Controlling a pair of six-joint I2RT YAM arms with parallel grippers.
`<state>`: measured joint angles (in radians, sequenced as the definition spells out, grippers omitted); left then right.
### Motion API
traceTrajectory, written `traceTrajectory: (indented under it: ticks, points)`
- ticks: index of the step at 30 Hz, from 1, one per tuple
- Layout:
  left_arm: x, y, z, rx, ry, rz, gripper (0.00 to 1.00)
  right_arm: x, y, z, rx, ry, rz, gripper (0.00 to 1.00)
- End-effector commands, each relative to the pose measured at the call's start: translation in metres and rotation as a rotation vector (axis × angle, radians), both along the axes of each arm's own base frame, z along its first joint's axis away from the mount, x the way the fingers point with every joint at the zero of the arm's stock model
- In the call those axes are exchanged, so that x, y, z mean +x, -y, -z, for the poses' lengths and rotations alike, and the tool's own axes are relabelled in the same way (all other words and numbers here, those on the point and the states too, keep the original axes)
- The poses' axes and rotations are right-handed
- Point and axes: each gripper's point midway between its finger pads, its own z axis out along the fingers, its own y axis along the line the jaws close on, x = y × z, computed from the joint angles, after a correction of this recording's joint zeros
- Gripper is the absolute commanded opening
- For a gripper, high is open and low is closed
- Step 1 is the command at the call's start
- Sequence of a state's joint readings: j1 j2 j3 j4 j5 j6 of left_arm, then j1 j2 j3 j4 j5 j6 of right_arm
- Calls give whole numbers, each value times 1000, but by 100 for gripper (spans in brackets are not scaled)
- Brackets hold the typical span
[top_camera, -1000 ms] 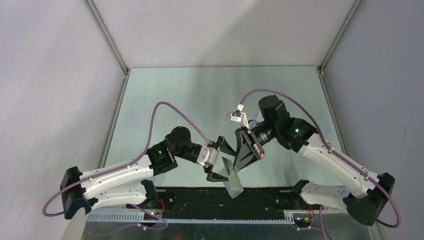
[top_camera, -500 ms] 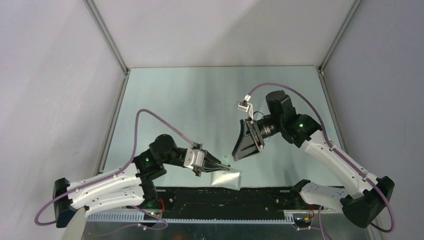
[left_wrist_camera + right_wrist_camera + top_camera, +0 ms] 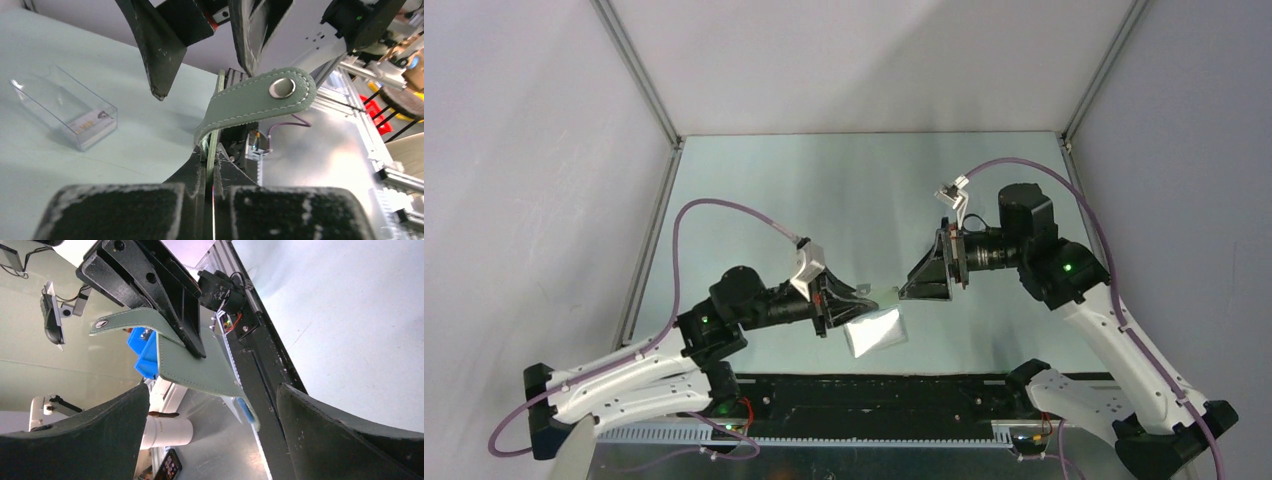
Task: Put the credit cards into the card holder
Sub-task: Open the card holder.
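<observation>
Left end effector (image 3: 849, 305) clamped on card holder (image 3: 876, 328) | snap tab (image 3: 260, 97) toward left end effector, right jaws spread

The card holder (image 3: 245, 105) has one edge hidden between the pinched fingers of the left gripper (image 3: 210, 162) (most of it shows). Print on the label (image 3: 90, 121) inside the clear case (image 3: 55, 100) is too small to read.

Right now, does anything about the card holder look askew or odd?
Yes. The card holder hangs in the air, pinched at one edge by the shut left gripper. Its snap strap is unfastened and curls off to one side. The right gripper stands open, apart from it, holding nothing.
</observation>
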<state>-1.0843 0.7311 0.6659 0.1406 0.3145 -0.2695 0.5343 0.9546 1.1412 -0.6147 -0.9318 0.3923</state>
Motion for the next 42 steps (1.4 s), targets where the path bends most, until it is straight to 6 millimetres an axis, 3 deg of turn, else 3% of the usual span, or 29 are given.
traceTrajectory:
  ticks: [1, 7, 11, 13, 14, 16, 21, 23, 26, 32, 36, 37, 38, 40, 41, 42]
  points:
    - [0, 3, -41, -80, -121, -15, 0, -2, -5, -15, 43, 25, -55, 99]
    - [-1, 2, -60, -98, -139, 5, 0, 4, -17, -3, 18, 8, -98, 99]
    - [0, -2, -61, -101, -180, 20, 0, 9, -28, 0, 32, -19, -133, 96]
    - [4, -5, -59, -101, -208, 12, 0, 10, -32, -3, 52, -30, -157, 83]
    - [6, -6, -58, -100, -222, 7, 0, 9, -33, -4, 63, -36, -172, 68]
    - [12, -8, -56, -97, -244, -9, 0, 12, -36, -2, 61, -50, -174, 57]
    - [21, -9, -50, -77, -258, -26, 0, 26, -35, 6, 40, -70, -139, 62]
    - [23, -8, -50, -72, -256, -28, 0, 30, -36, 2, 62, -68, -148, 60]
    - [27, -4, -48, -60, -253, -27, 0, 31, -41, -2, 87, -83, -173, 50]
    - [31, 4, -48, -37, -273, 6, 0, 31, -48, -3, 112, -96, -227, 47]
    - [40, 4, -47, -35, -292, -13, 0, 28, -49, -2, 117, -115, -257, 11]
    - [42, 3, -46, -36, -297, -19, 2, 28, -49, -2, 117, -117, -257, 1]
    - [47, 1, -45, -38, -302, -40, 6, 28, -49, -1, 115, -120, -255, 0]
    - [57, -3, -41, -43, -337, -79, 32, 31, -48, -1, 110, -133, -236, 0]
    - [60, -5, -39, -48, -364, -93, 57, 34, -47, -1, 107, -147, -217, 0]
    - [68, -8, -35, -51, -388, -123, 68, 38, -46, 0, 103, -157, -196, 0]
